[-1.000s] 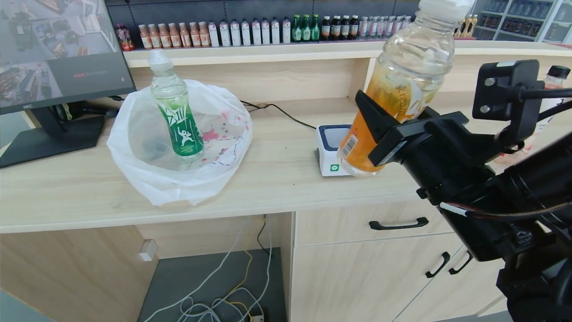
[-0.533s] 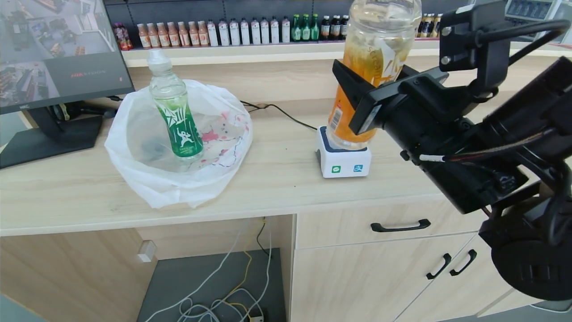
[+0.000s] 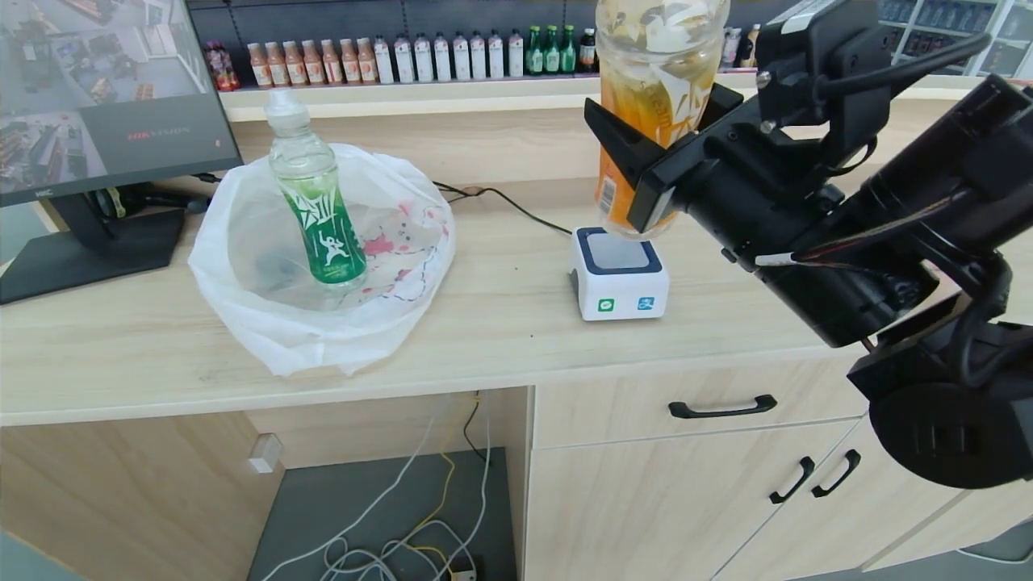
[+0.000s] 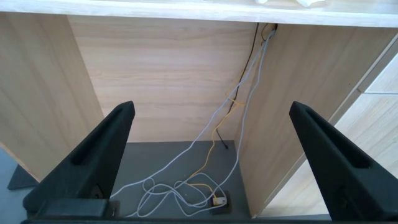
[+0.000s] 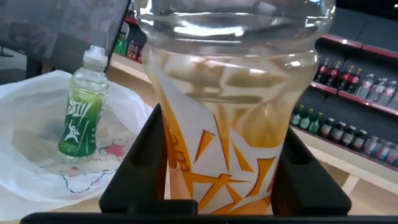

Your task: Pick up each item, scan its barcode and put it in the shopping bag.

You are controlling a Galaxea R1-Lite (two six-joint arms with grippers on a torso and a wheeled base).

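Observation:
My right gripper (image 3: 650, 165) is shut on an orange drink bottle (image 3: 646, 105), holding it upright just above the white barcode scanner (image 3: 617, 274) on the counter. The bottle's barcode (image 3: 607, 196) faces left near its bottom. In the right wrist view the bottle (image 5: 227, 137) sits between the black fingers (image 5: 140, 168). A green-labelled bottle (image 3: 311, 206) stands upright inside the white shopping bag (image 3: 242, 307) at the counter's left, also seen as green bottle (image 5: 84, 118) in bag (image 5: 25, 168). My left gripper (image 4: 211, 162) is open below the counter, facing the cable recess.
A monitor (image 3: 97, 89) on a black stand sits at the far left. A black cable (image 3: 500, 202) runs along the counter behind the scanner. A shelf of bottles (image 3: 420, 56) lines the back. Drawers with black handles (image 3: 718, 407) are under the counter; loose cables (image 4: 205, 180) lie on the floor.
My right arm carried the orange bottle up and leftwards, from beside the scanner's right side to over it, and tilted it upright. The bag and green bottle stayed put.

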